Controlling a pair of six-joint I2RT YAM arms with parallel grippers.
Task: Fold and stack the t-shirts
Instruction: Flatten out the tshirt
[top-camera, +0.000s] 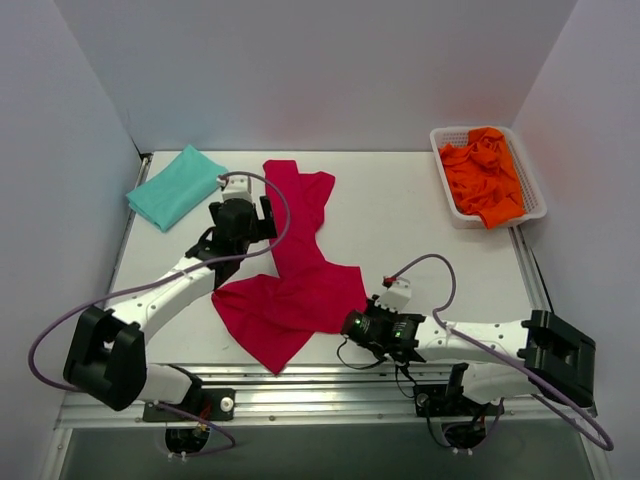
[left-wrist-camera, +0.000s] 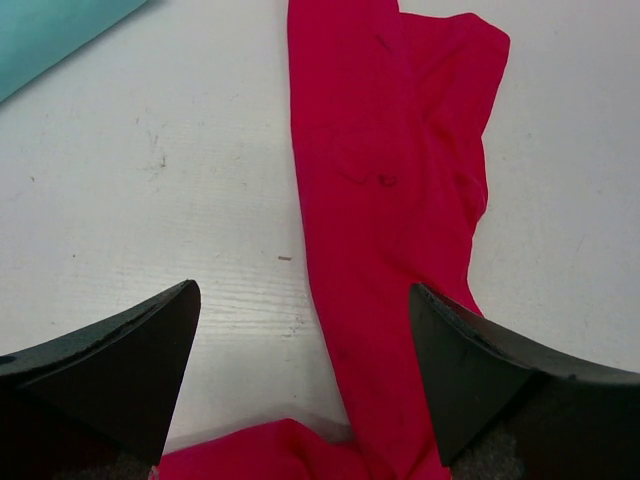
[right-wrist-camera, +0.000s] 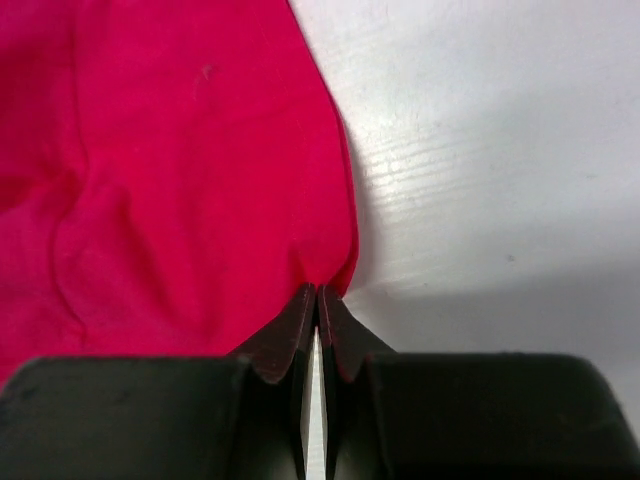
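The crimson red t-shirt (top-camera: 295, 280) lies crumpled in the middle of the table, one long part running toward the far side. My right gripper (top-camera: 358, 325) is shut on its near right edge, and in the right wrist view the cloth (right-wrist-camera: 180, 170) is pinched at the fingertips (right-wrist-camera: 318, 292). My left gripper (top-camera: 240, 212) is open just left of the shirt's long part, and in the left wrist view the red cloth (left-wrist-camera: 390, 180) lies between and ahead of the jaws (left-wrist-camera: 305, 300). A folded teal t-shirt (top-camera: 176, 186) lies at the far left. Orange t-shirts (top-camera: 485, 175) fill a basket.
A white basket (top-camera: 531, 176) stands at the far right corner. White walls close in the table on the left, back and right. The metal rail (top-camera: 320, 385) runs along the near edge by the arm bases.
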